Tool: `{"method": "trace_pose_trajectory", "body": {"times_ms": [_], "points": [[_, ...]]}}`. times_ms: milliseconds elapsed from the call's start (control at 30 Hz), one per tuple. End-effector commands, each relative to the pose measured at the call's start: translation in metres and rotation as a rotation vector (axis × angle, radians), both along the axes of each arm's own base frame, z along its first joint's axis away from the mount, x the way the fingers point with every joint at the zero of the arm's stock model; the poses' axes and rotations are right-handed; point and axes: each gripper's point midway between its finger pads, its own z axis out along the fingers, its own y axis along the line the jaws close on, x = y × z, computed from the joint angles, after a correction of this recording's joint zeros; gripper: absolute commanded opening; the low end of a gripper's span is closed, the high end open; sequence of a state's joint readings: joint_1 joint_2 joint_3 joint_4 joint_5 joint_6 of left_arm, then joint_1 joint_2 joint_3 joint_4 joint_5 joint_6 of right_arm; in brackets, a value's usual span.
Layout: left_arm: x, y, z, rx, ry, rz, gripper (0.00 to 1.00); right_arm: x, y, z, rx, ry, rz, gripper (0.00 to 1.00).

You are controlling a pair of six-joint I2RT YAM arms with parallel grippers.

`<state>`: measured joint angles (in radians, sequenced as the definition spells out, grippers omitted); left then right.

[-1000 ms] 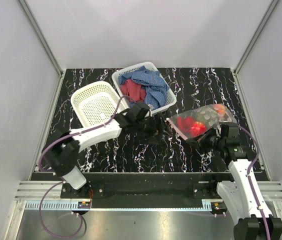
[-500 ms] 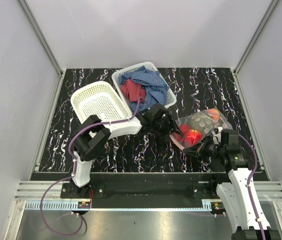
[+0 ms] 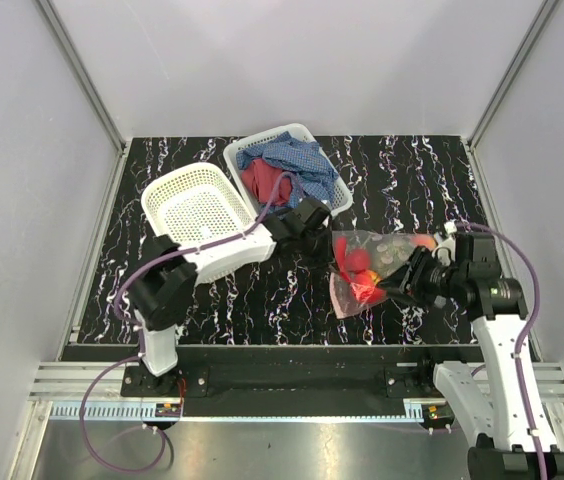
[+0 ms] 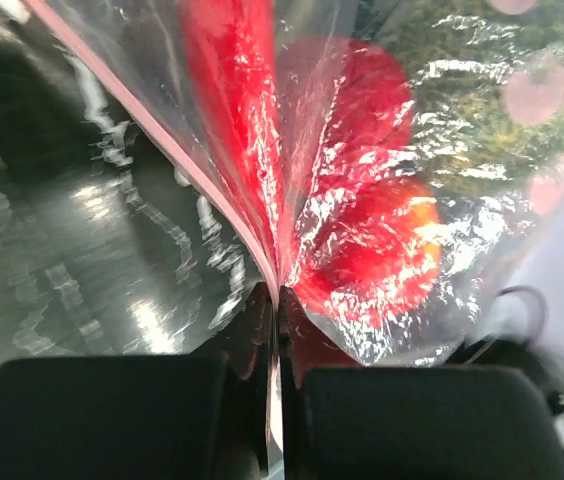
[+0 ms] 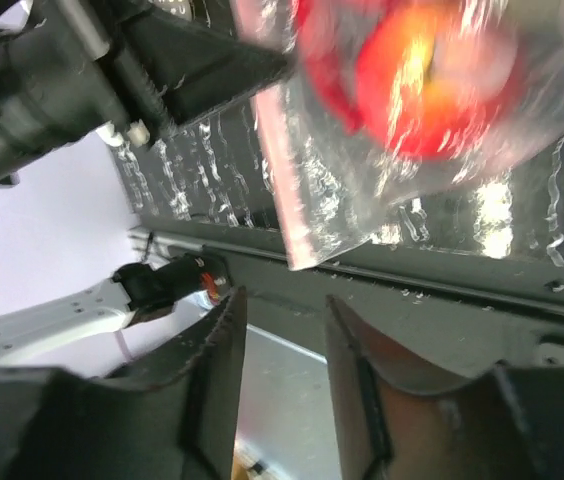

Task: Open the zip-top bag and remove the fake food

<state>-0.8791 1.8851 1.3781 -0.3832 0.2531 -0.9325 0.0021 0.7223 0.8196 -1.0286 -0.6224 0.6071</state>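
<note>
Left claw pinches the edge of the zip-top bag, which stretches toward the right claw, whose fingers stand apart just beside it. Red fake food sits inside.

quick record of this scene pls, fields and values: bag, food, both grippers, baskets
bag: zip-top bag, clear with pale dots, held up by one edge
zip: cannot tell whether open
contents: fake food, red pieces and an orange-red round one, all inside the bag
left gripper: fingers shut on the bag's pink zip edge
right gripper: fingers apart above the bag, nothing between them
empty basket: white
second basket: holds blue and red cloths
</note>
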Motion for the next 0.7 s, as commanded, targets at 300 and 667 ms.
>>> {"method": "trace_pose_trajectory", "body": {"times_ms": [300, 667], "points": [[-0.015, 0.046, 0.125, 0.030, -0.542, -0.470, 0.00, 0.104, -0.001, 0.073, -0.098, -0.404, 0.145, 0.76], [-0.037, 0.073, 0.178, 0.000, -0.751, -0.640, 0.00, 0.134, 0.045, 0.144, 0.238, -0.723, 0.430, 0.90]]}}
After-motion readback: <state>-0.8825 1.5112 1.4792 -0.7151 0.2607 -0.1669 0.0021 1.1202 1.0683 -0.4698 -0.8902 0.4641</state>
